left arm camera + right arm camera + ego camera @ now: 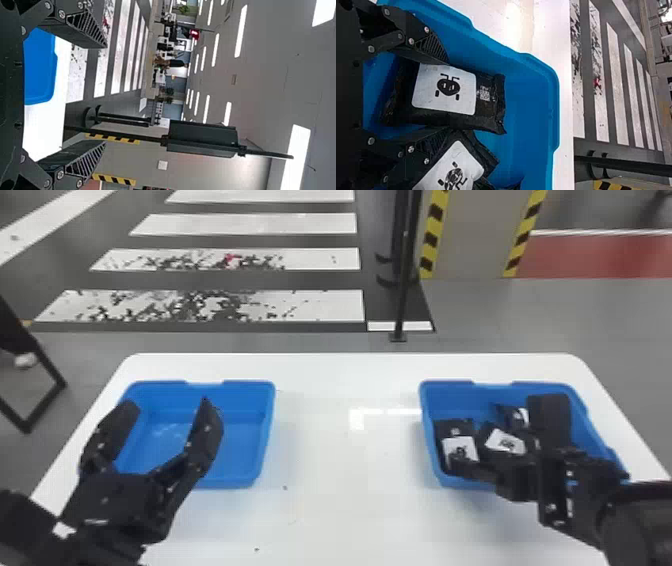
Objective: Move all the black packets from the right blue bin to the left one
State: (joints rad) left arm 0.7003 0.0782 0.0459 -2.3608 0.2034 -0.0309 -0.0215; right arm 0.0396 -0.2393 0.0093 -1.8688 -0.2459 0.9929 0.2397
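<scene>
Right gripper [449,96], over the right blue bin [445,384]: jaws spread, one each side of a black packet [455,89] as the wrist view shows it, with no firm grip that I can make out; that packet lies straight out ahead of the palm, its long axis running roughly along the fingers, its crimped end beyond their tips; the right arm is plainly the nearer one, so I count this pick as its job. Left gripper [169,405], over the left blue bin [245,384]: jaws wide apart, holding nothing. Right blue bin, contents: the packet named above, beside the wall facing the other bin, white label towards my wrist camera; a second packet [451,166], skewed, close beside one finger; a third packet [515,415], farther back, partly hidden; any more beneath, I cannot tell. Left blue bin, standing well apart across the white tabletop [340,490]: intended place for the lot; I judge the job to be near its start. Next move, as I read it: settle the jaws squarely along the packet's long sides, close, then lift clear of the wall before travelling left; risks to note: the inner finger snagging the skewed neighbour; the soft film creasing and slipping if pinched only at its edge.
</scene>
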